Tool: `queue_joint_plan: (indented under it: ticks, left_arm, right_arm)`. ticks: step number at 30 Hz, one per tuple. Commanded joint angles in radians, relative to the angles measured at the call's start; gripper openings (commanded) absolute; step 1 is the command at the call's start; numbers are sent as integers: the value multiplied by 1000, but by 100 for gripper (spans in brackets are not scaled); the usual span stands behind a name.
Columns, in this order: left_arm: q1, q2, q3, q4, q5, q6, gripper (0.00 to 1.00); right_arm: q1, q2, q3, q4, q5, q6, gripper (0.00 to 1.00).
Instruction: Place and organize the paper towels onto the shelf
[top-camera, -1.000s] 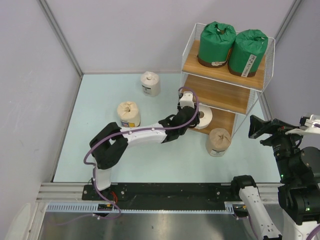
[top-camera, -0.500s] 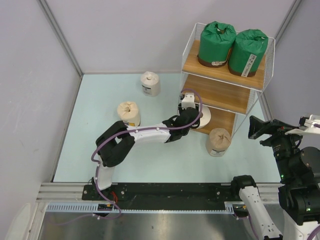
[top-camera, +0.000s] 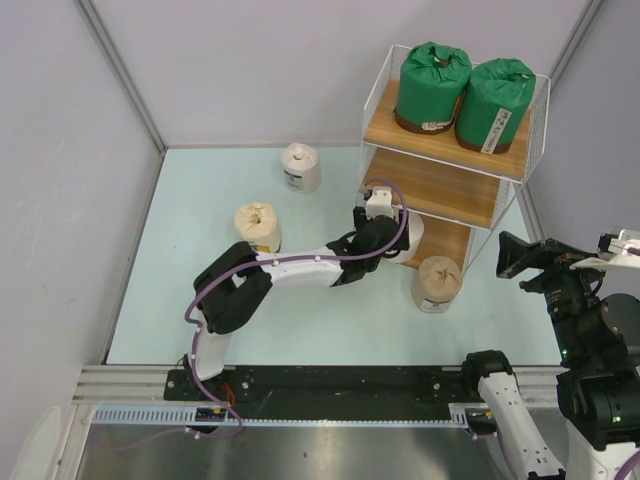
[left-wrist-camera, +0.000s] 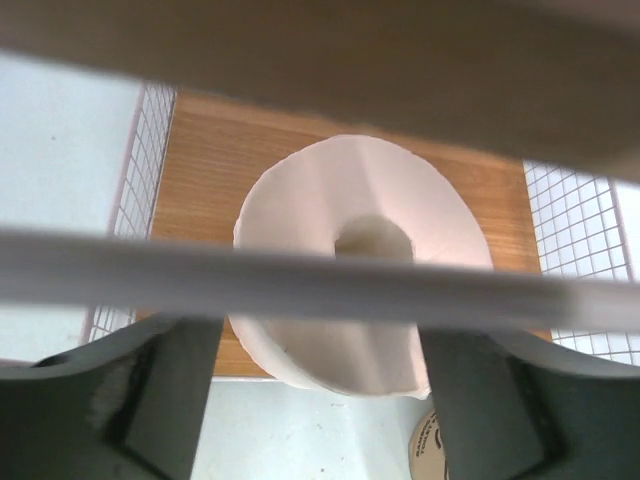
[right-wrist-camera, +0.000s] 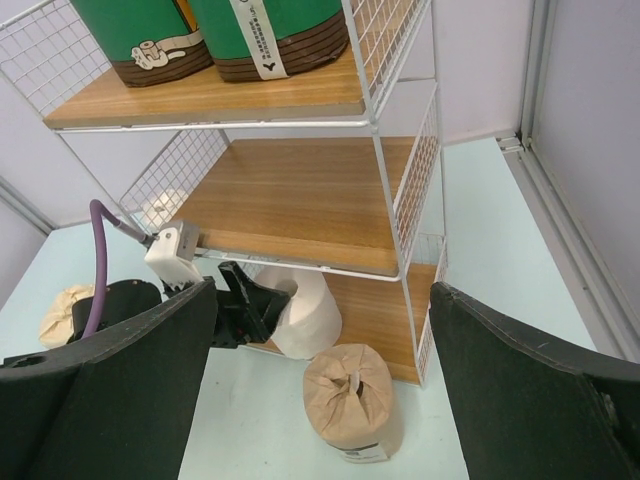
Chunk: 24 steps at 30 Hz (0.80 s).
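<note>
The shelf (top-camera: 440, 190) stands at the back right, with two green-wrapped paper towels (top-camera: 432, 85) (top-camera: 495, 100) on its top board. A bare white roll (left-wrist-camera: 340, 260) stands on the bottom board (left-wrist-camera: 210, 170), overhanging its front edge. My left gripper (top-camera: 395, 238) reaches in under the middle board. Its fingers (left-wrist-camera: 180, 400) flank the roll, open, with a thin gap on the left. A tan roll (top-camera: 437, 283) stands on the floor before the shelf. My right gripper (top-camera: 515, 255) hovers open at the right, empty.
A cream roll (top-camera: 258, 228) and a white-wrapped labelled roll (top-camera: 300, 167) stand on the pale floor left of the shelf. The middle board (right-wrist-camera: 300, 200) is bare. White wire mesh (right-wrist-camera: 410, 190) closes the shelf's sides. Grey walls bound the area.
My left arm has lowered the white roll onto the bottom board, and its jaws have widened off the roll. The right arm has not moved.
</note>
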Motion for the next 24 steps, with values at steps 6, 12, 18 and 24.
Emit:
queue_joint_plan:
  ticks: [6,12,18,24]
  left_arm:
    - [19,-43,13,71,10,-19,100]
    - [19,-119,-47,92,54,-42,100]
    - [12,-196,-110,108,103,-35,100]
    - [-31,-308,-192,94,97,22,100]
  right_arm:
    - [6,-8,4,6,4,-15,92]
    - [6,-17,4,3,4,-6,92]
    - [6,-28,4,0,1,-1,91]
    - [6,-59,4,-1,25,-12,91]
